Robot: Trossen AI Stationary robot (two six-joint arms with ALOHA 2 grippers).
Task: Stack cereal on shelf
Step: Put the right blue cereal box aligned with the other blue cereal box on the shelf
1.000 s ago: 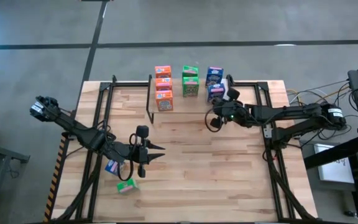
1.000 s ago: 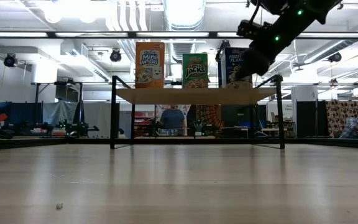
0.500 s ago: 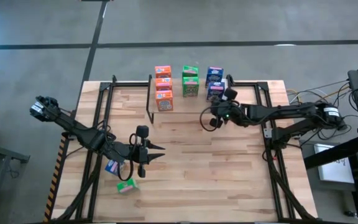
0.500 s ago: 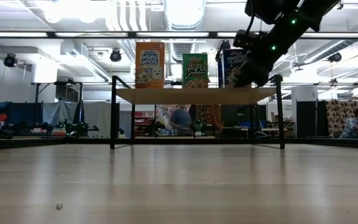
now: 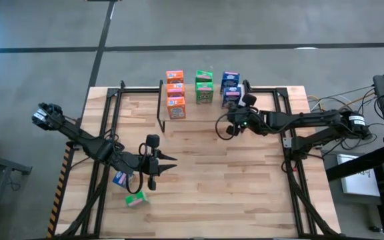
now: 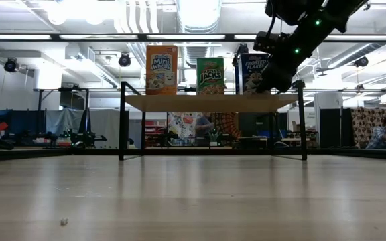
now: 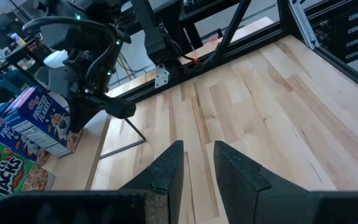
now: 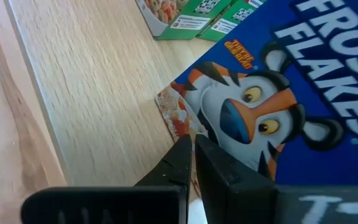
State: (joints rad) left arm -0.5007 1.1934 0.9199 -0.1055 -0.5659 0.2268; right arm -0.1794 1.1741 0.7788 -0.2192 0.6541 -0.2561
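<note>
The right tool (image 5: pixel 221 129), clenched and empty, hangs just near of the blue cereal boxes (image 5: pixel 230 88) on the shelf (image 6: pixel 210 102), at the shelf's right end. The left tool (image 5: pixel 167 162), slightly parted and holding nothing, waits over the desk (image 5: pixel 245 187). Just to its left lie a blue box (image 5: pixel 120 178) and a green box (image 5: pixel 136 199), so the left arm is far nearer them.
</note>
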